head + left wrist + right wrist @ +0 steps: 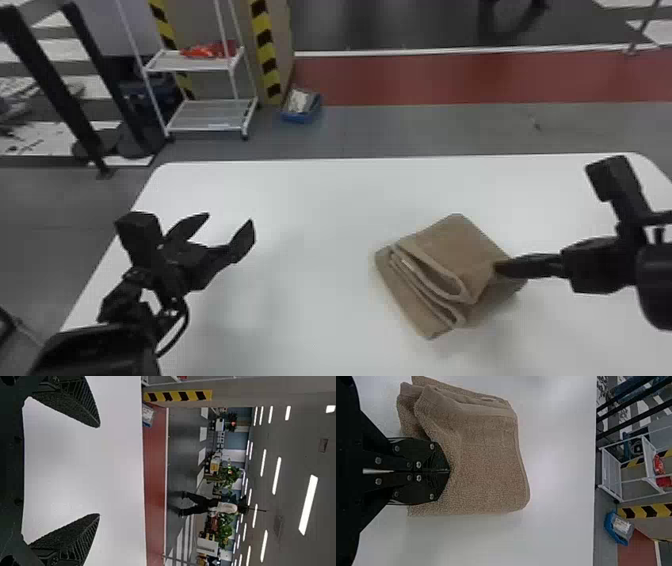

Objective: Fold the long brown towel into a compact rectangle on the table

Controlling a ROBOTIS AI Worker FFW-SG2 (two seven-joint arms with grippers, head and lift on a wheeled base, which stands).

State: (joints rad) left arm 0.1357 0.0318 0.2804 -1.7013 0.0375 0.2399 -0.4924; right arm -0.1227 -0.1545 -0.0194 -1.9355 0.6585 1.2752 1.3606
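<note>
Read the head view as a clock with twelve at the far side. The brown towel lies on the white table, just towards three o'clock from the middle, folded into a thick, slightly skewed stack. Its layered edges gape towards eight o'clock, with one loop of cloth standing loosely open.

The right gripper comes in from three o'clock, its two fingers pressed together and their tips touching the towel, covering part of its near-three-o'clock side. Cloth creases around the tips; whether any is pinched between them, I cannot tell. The left gripper is over the table at nine o'clock, fingers spread with nothing between them, well apart from the towel. A black cable loops beside its arm.

Beyond the table, a white shelf trolley stands at eleven o'clock with something red on its upper shelf. Next to it, towards twelve, are a yellow-and-black striped edge and a blue box on the floor. Dark posts rise at ten.
</note>
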